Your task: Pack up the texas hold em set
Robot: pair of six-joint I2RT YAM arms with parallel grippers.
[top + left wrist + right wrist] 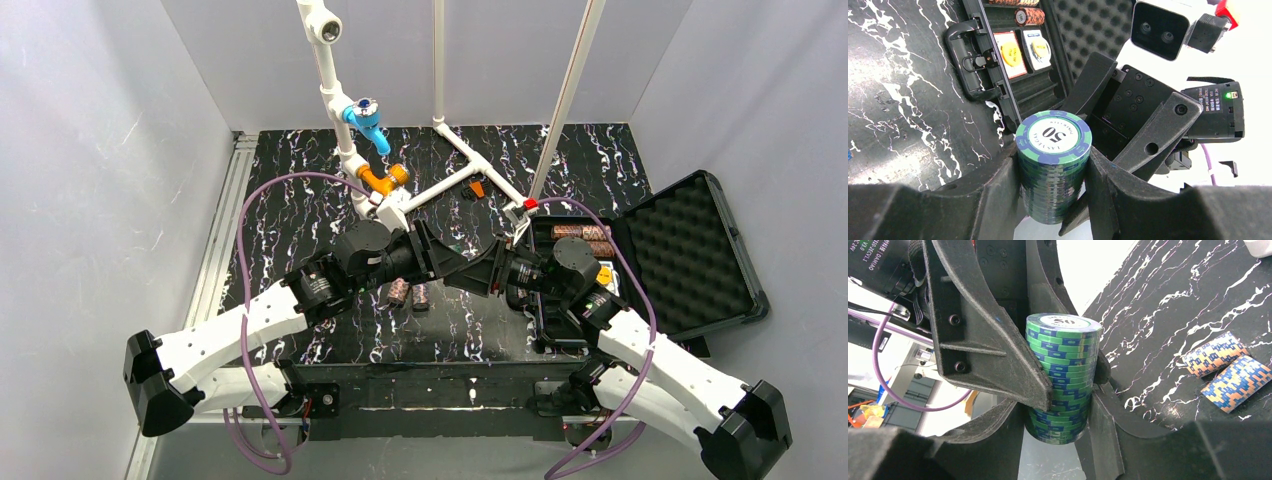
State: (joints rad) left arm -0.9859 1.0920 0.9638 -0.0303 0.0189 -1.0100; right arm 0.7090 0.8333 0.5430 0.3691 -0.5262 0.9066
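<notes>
From above, the left arm (250,320) and right arm (660,360) reach inward and meet over the middle of the black, white-veined counter (300,170). Two short reddish-brown chip stacks (409,294) lie on their sides just on the near side of that meeting point. A black rectangular foam-lined plastic case (690,250) lies open at the counter's right edge, with a row of reddish-brown chips (582,233) at its far end. A white pipe frame (450,180) stands at the far side.

From the left wrist, the left jaws are clenched on an upright cylindrical stack of green-and-blue poker chips (1053,165), its top chip marked 50. Beyond it the case shows its handle (953,50) and two small card decks (1009,50) side by side in their compartments.

From the right wrist, the left jaws grasp the stack's upper part, while the right jaws flank its lower part closely. Whether they press it cannot be told.
</notes>
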